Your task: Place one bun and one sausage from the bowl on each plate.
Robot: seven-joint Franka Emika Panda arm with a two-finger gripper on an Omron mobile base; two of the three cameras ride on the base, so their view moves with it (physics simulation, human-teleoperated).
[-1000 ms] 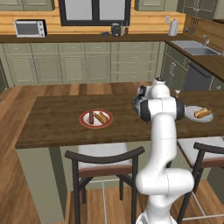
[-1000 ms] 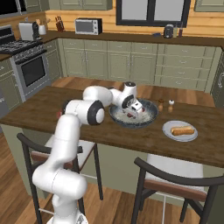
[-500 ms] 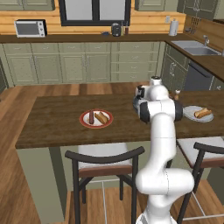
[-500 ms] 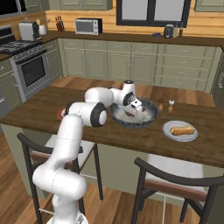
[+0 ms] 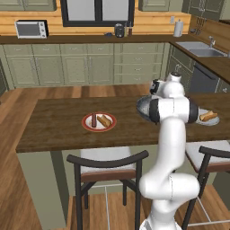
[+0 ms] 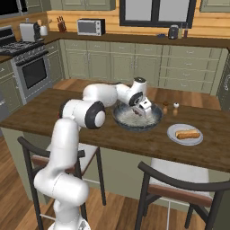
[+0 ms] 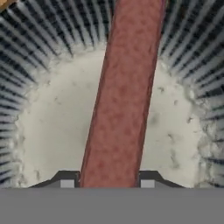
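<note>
My gripper (image 7: 106, 180) reaches down into the dark bowl (image 6: 155, 119) on the island and is shut on a reddish-brown sausage (image 7: 122, 100) held above the bowl's pale speckled floor (image 7: 48, 131). From the right base the gripper (image 6: 140, 112) sits inside the bowl, which also shows beside the arm in the left base view (image 5: 142, 107). The red-rimmed plate (image 5: 86, 122) carries a sausage (image 5: 94, 120) and a bun (image 5: 105, 121). On the pale grey plate (image 6: 172, 134) lies one bun (image 6: 187, 134).
Two small shakers (image 6: 165, 108) stand just right of the bowl. Dark-framed chairs (image 5: 108, 168) (image 6: 179, 188) are tucked under the island's near edge. The arm's white links (image 6: 83, 112) stretch low across the countertop left of the bowl.
The jaws have closed from wide open onto the sausage in the bowl. The arm has moved to the right and the plates are unchanged.
</note>
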